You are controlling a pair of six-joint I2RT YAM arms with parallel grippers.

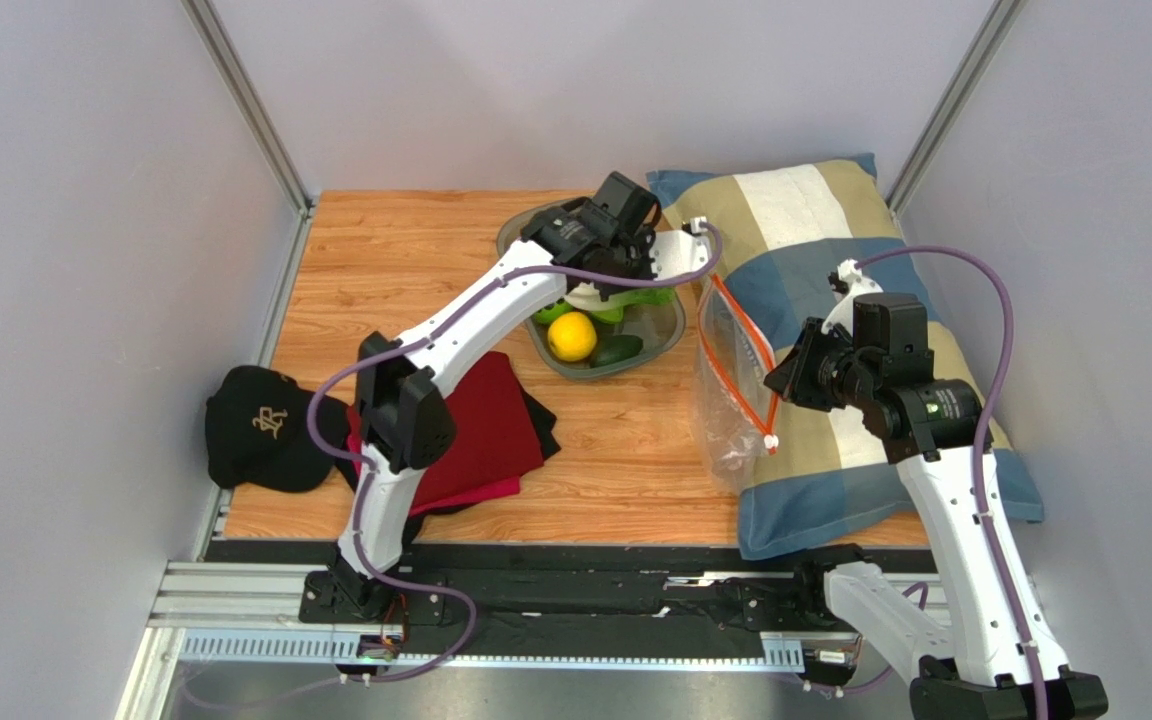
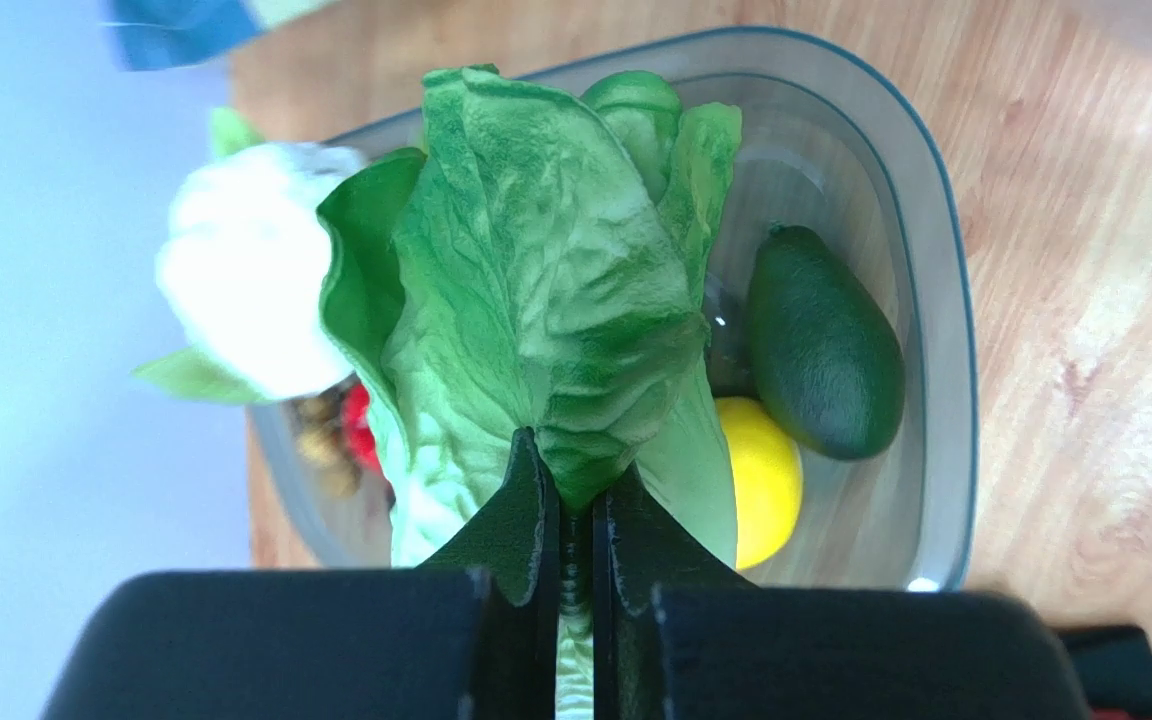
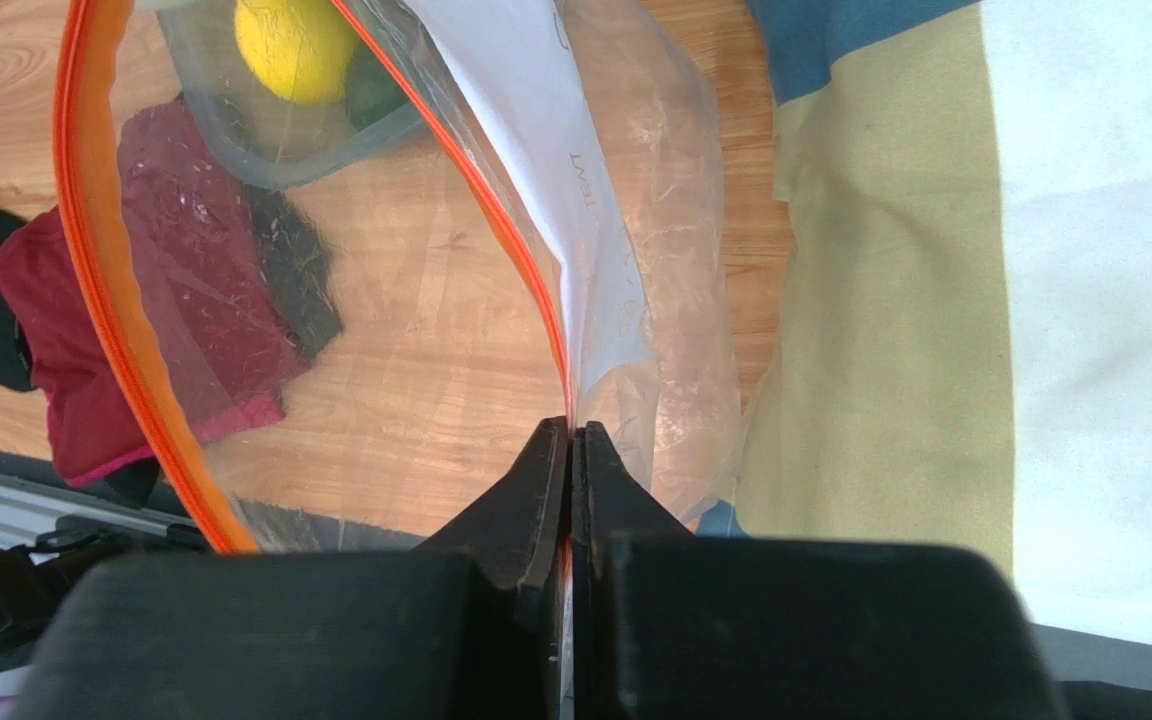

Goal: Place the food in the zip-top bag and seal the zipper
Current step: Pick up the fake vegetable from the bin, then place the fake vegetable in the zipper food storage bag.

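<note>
My left gripper (image 2: pixel 578 488) is pinched shut on the base of the cabbage (image 2: pixel 537 300), which lies in the grey tray (image 2: pixel 940 300) between the cauliflower (image 2: pixel 244 285) and the yellow fruit (image 2: pixel 763 480). I judge this to be the pick-up of the first item. My right gripper (image 3: pixel 570 450) is clamped on the zipper (image 3: pixel 86 300) of the zip-top bag (image 3: pixel 657 225), holding its mouth open just beside the tray. Next I must lift the cabbage over the tray's rim and into that mouth — without the leaves snagging the strip.

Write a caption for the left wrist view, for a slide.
Left gripper shut on the cabbage over the tray holding cauliflower and yellow fruit.
</note>
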